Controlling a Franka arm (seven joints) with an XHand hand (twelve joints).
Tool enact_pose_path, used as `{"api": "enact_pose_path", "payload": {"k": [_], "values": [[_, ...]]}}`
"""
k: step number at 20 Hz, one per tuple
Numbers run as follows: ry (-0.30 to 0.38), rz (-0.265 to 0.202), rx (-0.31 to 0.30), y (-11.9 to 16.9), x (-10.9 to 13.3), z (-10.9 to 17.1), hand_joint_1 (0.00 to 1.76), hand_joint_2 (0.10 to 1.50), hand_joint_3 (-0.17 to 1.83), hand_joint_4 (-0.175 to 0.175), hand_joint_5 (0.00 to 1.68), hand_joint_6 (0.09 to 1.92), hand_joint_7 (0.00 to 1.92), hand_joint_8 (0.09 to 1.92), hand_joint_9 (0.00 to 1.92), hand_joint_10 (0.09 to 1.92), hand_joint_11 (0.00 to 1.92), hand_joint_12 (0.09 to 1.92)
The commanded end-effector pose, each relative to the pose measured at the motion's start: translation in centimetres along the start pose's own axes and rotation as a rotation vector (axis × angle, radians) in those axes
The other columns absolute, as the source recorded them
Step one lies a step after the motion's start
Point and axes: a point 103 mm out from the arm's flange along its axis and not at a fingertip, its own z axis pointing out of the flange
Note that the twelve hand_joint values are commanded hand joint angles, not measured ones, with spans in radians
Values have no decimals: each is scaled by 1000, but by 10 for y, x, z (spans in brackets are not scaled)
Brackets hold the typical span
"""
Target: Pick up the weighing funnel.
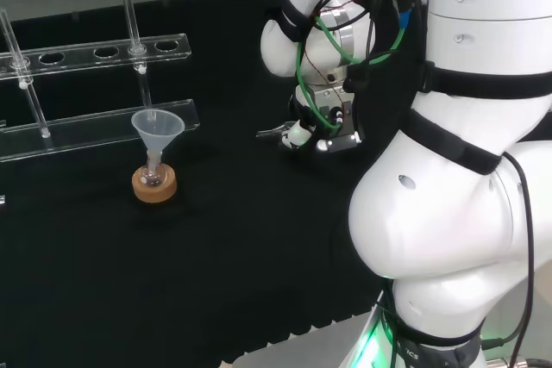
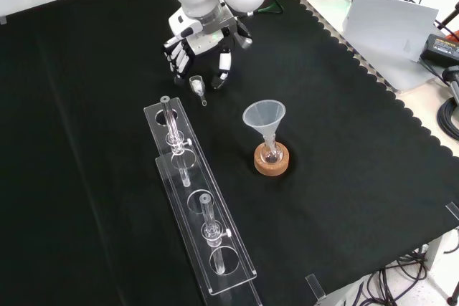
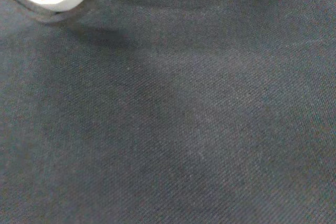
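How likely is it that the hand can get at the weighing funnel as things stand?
Probably yes. In the front view the open hand is right by the weighing funnel, which lies on bare cloth. The tube rack and the big funnel stand apart, not between them.

Tube rack [image 2: 185,177] stands just beside the weighing funnel [image 2: 197,89].

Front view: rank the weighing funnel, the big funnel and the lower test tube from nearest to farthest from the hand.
1. Weighing funnel, on the cloth just below the hand.
2. Big funnel, lower right.
3. Lower test tube, in the rack.
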Motion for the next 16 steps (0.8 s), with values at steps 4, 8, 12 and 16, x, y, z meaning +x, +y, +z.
{"api": "enact_pose_path", "payload": {"k": [4, 8, 12, 16], "values": [[15, 6, -10, 12, -2, 1, 846, 517, 545, 98, 875, 160, 978, 383, 659, 496, 0, 1392], [44, 25, -9, 17, -3, 0, 869, 520, 558, 138, 983, 322, 1082, 345, 755, 429, 0, 1415], [84, 44, -4, 21, -3, 1, 883, 528, 567, 169, 1053, 385, 1142, 345, 794, 418, 0, 1424], [85, 40, -26, 23, 0, 2, 899, 530, 572, 175, 1104, 408, 1205, 363, 799, 414, 0, 1428]]}}
